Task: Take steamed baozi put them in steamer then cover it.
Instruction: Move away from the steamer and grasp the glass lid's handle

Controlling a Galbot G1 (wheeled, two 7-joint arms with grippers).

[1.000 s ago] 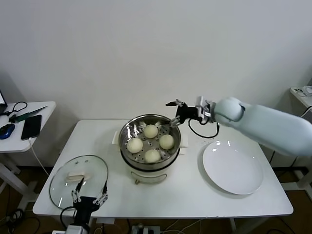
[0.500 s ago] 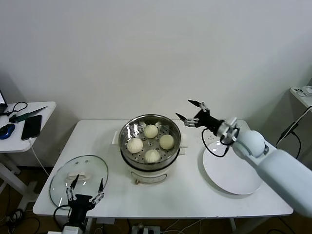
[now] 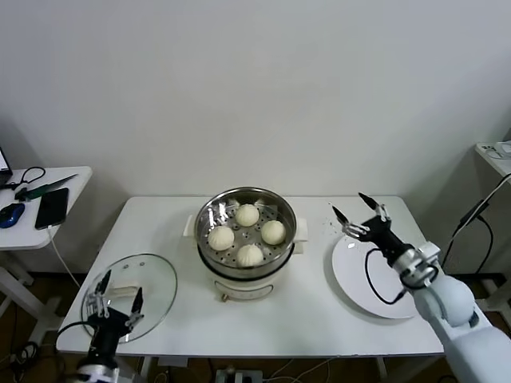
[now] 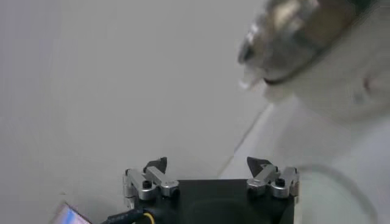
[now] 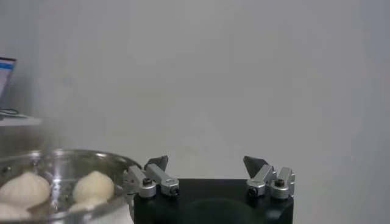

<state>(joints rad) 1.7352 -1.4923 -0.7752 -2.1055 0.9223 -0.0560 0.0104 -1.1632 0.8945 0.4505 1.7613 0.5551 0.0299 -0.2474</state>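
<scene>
Four cream-white baozi (image 3: 247, 214) lie in the shiny steel steamer (image 3: 209, 209) on its white pot base at the table's middle. All four of them show in the right wrist view (image 5: 91, 184), inside the steamer's rim (image 5: 73, 154). The glass cover (image 3: 156, 275) with its white handle (image 3: 126, 287) lies flat at the table's front left. My right gripper (image 3: 353, 211) is open and empty, above the far edge of the white plate (image 3: 383, 299), right of the steamer. My left gripper (image 3: 116, 292) is open and empty, well above the cover's near side.
A side table (image 3: 72, 175) at the left carries a phone (image 3: 52, 207), a mouse and cables. A white wall stands behind the table. Cables hang below the table's front edge.
My right gripper has drawn back from the steamer's far right rim to above the plate. My left gripper has shifted left along the cover's near edge.
</scene>
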